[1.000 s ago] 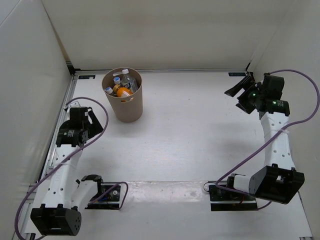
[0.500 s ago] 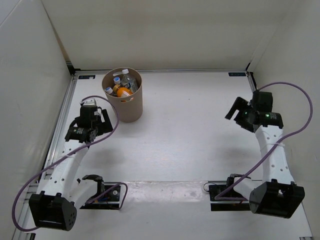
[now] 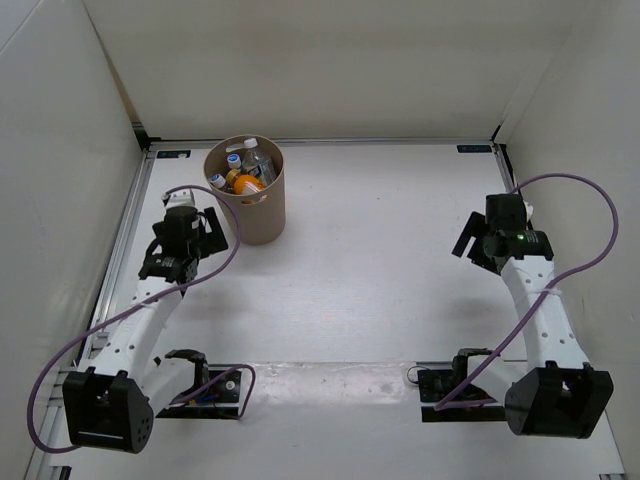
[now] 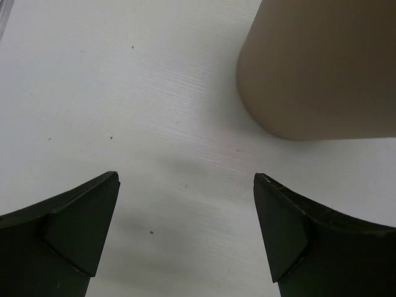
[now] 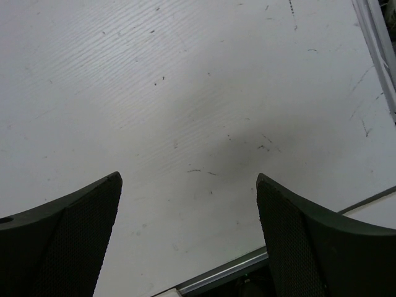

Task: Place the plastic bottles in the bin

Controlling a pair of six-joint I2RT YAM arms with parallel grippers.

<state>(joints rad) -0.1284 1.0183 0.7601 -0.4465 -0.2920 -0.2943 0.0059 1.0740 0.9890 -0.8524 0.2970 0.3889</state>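
**Plastic bottles [image 3: 243, 172] inside bin [image 3: 258, 215], upper left of top view**

Left gripper [image 4: 185, 179] has its jaws wide and holds nothing. It sits near the bin, whose wall shows upper right in the wrist view. Right gripper [image 5: 189, 176] is also wide and empty, over the table [image 3: 380, 250] at right.

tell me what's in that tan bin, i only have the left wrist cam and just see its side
Observer: The top camera looks into the bin. The plastic bottles lie inside it, an orange one and clear ones with white caps.
Operator: any bottles out on the table
Observer: None show anywhere on the table in the top view.
Operator: where's the right gripper
Observer: The right gripper is far from the bin, over bare table near the right edge. It is open with nothing between its fingers.
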